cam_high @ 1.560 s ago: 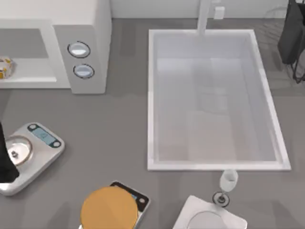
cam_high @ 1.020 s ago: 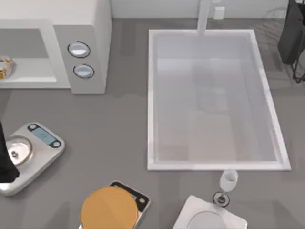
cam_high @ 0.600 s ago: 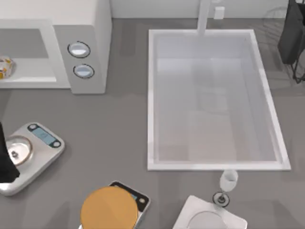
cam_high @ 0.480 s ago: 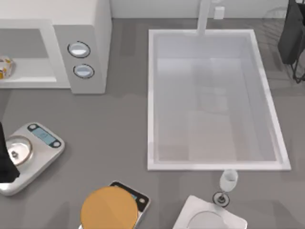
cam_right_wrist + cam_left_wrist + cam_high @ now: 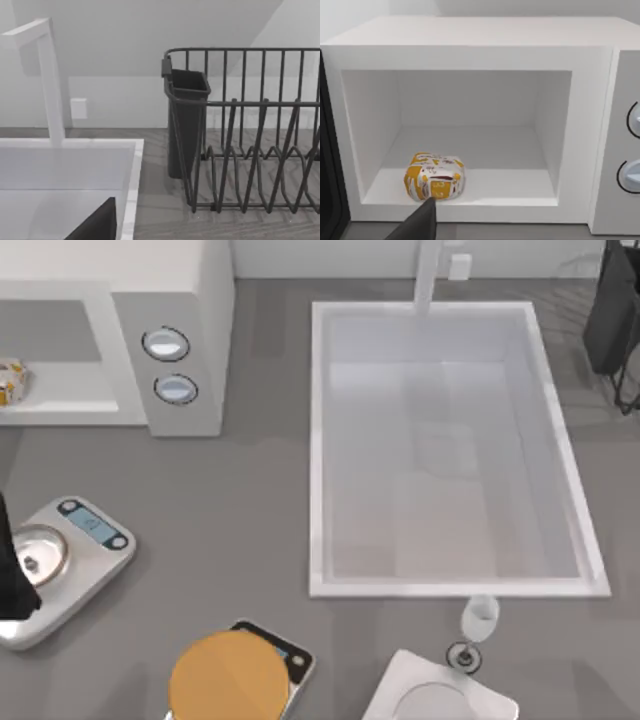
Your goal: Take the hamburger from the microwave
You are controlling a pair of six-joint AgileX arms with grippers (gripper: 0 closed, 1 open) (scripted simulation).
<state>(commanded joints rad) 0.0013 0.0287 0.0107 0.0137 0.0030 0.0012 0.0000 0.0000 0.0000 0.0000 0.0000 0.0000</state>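
Note:
The white microwave [image 5: 170, 300] stands at the table's back left, its door open and its cavity [image 5: 470, 130] exposed. The hamburger [image 5: 435, 176], in a yellow-and-white wrapper, sits on the cavity floor near the front lip; from above it lies at the left edge [image 5: 10, 380]. My left arm [image 5: 10, 570] hangs over the front left of the table, in front of the microwave and short of it. One dark fingertip [image 5: 420, 222] points at the hamburger without touching it, and the gripper is open and holds nothing. My right arm [image 5: 612, 310] is parked at the back right, gripper open.
A silver kitchen scale [image 5: 75, 550] lies under the left arm. A second scale with a large orange-tan disc [image 5: 230, 675] sits at the front. The white sink [image 5: 320, 440] fills the middle, a wine glass [image 5: 478, 625] and white plate [image 5: 400, 690] before it. A dark dish rack [image 5: 250, 130] stands back right.
The left arm has barely shifted at the left edge. Nothing else has moved.

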